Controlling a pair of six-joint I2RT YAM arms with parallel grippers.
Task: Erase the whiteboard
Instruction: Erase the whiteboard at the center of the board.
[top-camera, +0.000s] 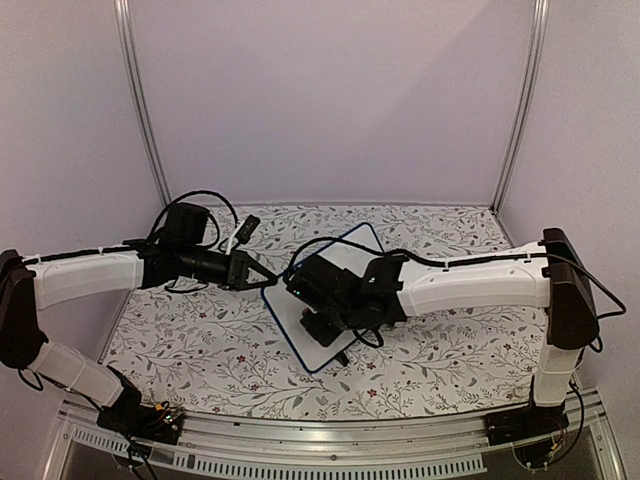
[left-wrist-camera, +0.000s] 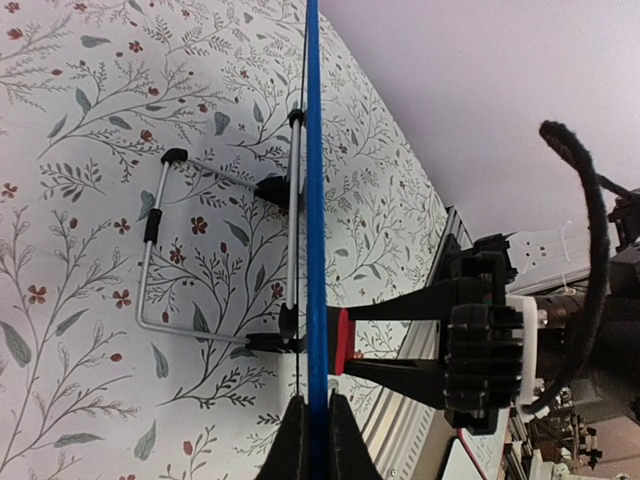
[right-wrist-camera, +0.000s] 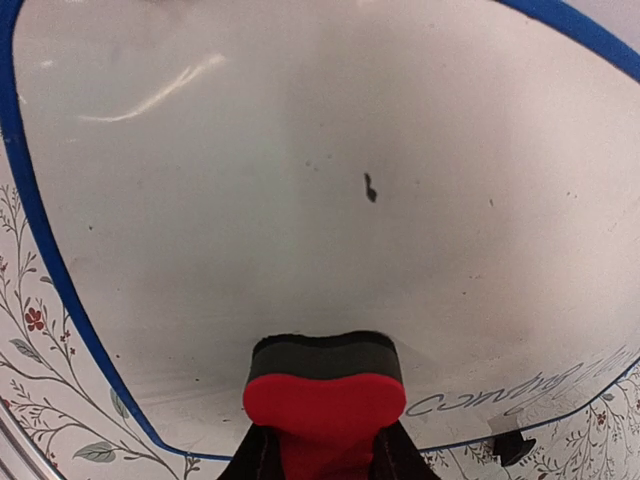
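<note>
My left gripper (left-wrist-camera: 314, 425) is clenched on the thin blue frame of the small, white, round-cornered whiteboard (right-wrist-camera: 300, 180), mid-table (top-camera: 200, 350). My right gripper (right-wrist-camera: 325, 455), directly above the board, grasps a red, dark-felted block eraser (right-wrist-camera: 325, 390) and presses it onto the board's surface.

Saw floral tablecloth (top-camera: 200, 345) across the lower middle of the top view: white, grey-green sprigs, small red flowers. Same print filled the left half of the left wrist view and the lower corners of the right wrist view. Plain lilac wall (top-camera: 330, 100) took the upper half. Left post (top-camera: 143, 100) and right post (top-camera: 520, 100), both metal, framed it. Slotted aluminium rail (top-camera: 330, 445) ran along the bottom edge.
</note>
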